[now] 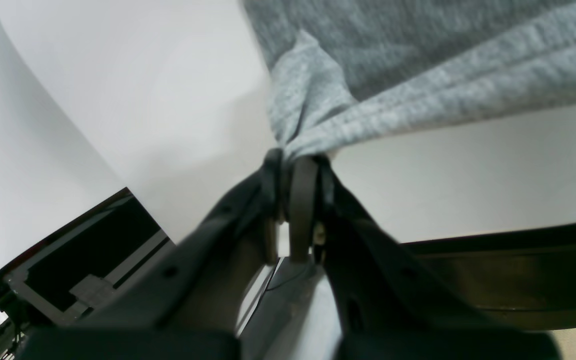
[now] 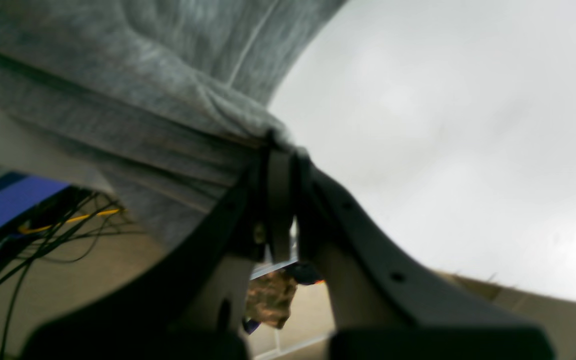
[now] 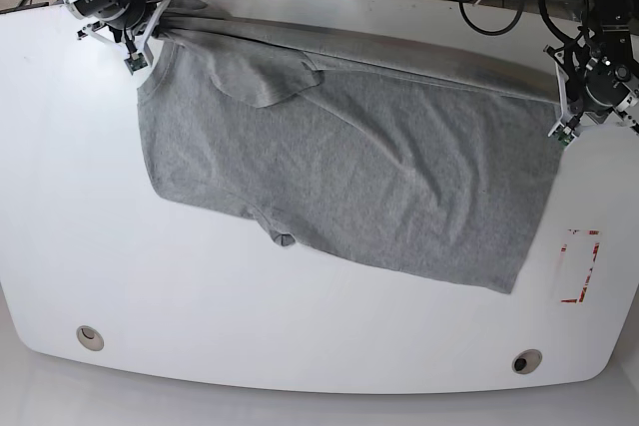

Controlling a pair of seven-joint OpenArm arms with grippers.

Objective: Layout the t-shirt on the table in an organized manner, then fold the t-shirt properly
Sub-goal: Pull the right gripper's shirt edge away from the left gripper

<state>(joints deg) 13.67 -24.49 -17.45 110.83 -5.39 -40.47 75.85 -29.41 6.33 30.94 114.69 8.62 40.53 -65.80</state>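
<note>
Grey fabric covered much of the white table (image 3: 80,246), because the t-shirt (image 3: 339,177) was spread out across the middle and far side of it, with no printed lettering showing on the upper face. Each arm gripped one end of the far edge. The right end effector (image 3: 150,32), at the far left corner of the base view, was clamped on a bunched corner of the cloth; its wrist camera showed the jaws pressed together on a pinch of grey fabric (image 2: 208,110). The left end effector (image 3: 561,112), at the right edge of the base view, was likewise closed on a gathered corner, seen up close as a knot of cloth (image 1: 318,110) squeezed between dark pads. Between the two grips the far edge ran taut in a ridge, lifted a little off the table. The rest lay down but not tidy: a loose flap was folded over near the far left, long creases ran diagonally, the near edge slanted, and a small tuck sat at its middle. A red tape rectangle (image 3: 579,266) lay just beside the near right corner. Judged from this, the laying-out step was well under way but unfinished, since smoothing and squaring remained, and no fold had been made yet.
</note>
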